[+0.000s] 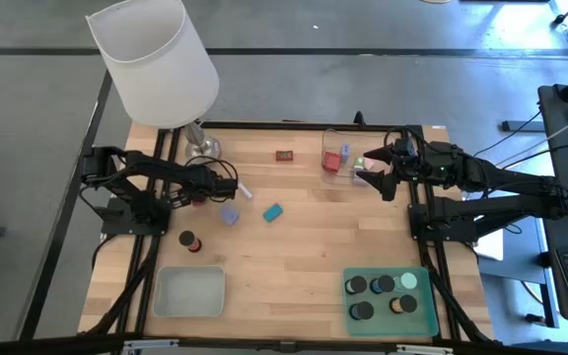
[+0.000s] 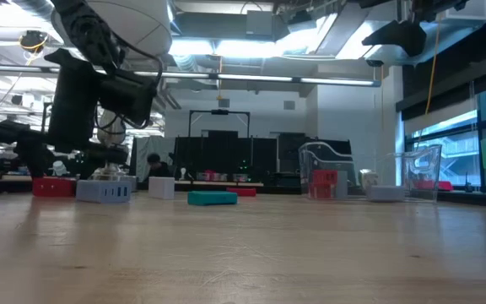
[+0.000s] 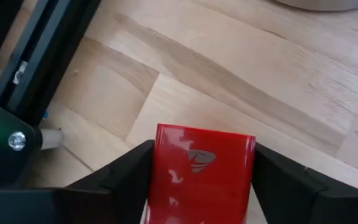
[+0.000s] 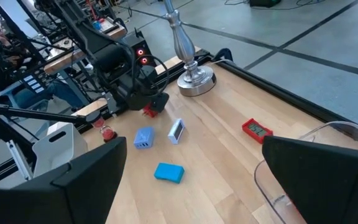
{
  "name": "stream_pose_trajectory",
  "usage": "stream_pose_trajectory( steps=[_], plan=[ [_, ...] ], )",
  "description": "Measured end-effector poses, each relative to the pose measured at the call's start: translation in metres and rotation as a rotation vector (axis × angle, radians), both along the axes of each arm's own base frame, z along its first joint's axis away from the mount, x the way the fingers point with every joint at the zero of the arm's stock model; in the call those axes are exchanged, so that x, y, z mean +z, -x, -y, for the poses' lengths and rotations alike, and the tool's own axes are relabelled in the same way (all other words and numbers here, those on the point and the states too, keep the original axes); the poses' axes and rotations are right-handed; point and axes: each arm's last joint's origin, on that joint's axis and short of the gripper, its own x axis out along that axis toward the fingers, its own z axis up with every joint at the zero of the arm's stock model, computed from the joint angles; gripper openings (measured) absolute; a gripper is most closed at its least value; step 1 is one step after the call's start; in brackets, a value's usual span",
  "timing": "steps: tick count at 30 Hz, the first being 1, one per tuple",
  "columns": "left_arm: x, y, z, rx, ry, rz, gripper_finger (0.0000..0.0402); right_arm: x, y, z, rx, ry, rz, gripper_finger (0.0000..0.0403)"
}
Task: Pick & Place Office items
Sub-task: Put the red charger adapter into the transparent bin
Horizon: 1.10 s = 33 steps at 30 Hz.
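Observation:
A glossy red block [image 3: 201,171] lies on the wood at the table's left, and my left gripper [image 3: 204,163] [image 1: 202,196] comes down on it, closing on its sides. My right gripper [image 1: 371,170] [image 4: 194,168] hangs open above the clear tray [image 1: 339,138] at the far right; a red piece [image 1: 332,161] lies inside. Loose on the table are a lilac-blue block [image 1: 229,213], a teal block [image 1: 273,212], a small white piece [image 1: 245,187], a red piece with a dark middle [image 1: 284,156] and a red cylinder with a dark top [image 1: 190,241]. My left gripper has the red block between its two fingers, one finger [image 3: 126,177] by one side face [image 3: 161,168] and the other by the opposite face. The fingers slant steeply down from above. The block lies flat, its shiny top up, apparently on the table.
A white-shaded lamp [image 1: 156,59] stands at the far left, its metal foot [image 1: 201,148] just beyond my left gripper. A grey tray [image 1: 190,293] sits near left, and a green tray [image 1: 424,306] with several dark cylinders sits near right. Bare wood lies in the middle.

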Motion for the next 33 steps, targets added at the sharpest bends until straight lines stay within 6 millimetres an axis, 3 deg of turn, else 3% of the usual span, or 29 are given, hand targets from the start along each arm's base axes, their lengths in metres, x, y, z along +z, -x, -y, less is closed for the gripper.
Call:
stream_pose_trajectory(
  steps=[4, 10, 16, 27, 33],
  plan=[
    [0.000, -0.001, 0.000, 0.004, 0.012, 0.009, 0.0218, 0.000, 0.000, 0.000, 0.001, -0.004, 0.001, 0.0378],
    [0.006, -0.012, 0.004, -0.027, 0.010, 0.098, 0.0215, 0.000, 0.000, 0.000, 0.001, -0.005, 0.001, 0.0378],
    [0.043, -0.036, 0.011, -0.145, -0.158, 0.258, 0.0216, 0.000, 0.000, 0.000, 0.002, 0.000, 0.000, 0.0378],
    [0.117, -0.113, 0.017, -0.512, -0.574, 0.871, 0.0216, 0.000, 0.000, 0.000, -0.006, -0.022, 0.007, 0.0378],
    [0.134, -0.146, 0.005, -0.582, -0.814, 1.091, 0.0216, 0.004, -0.001, -0.002, 0.046, -0.036, 0.048, 0.0378]
  ],
)
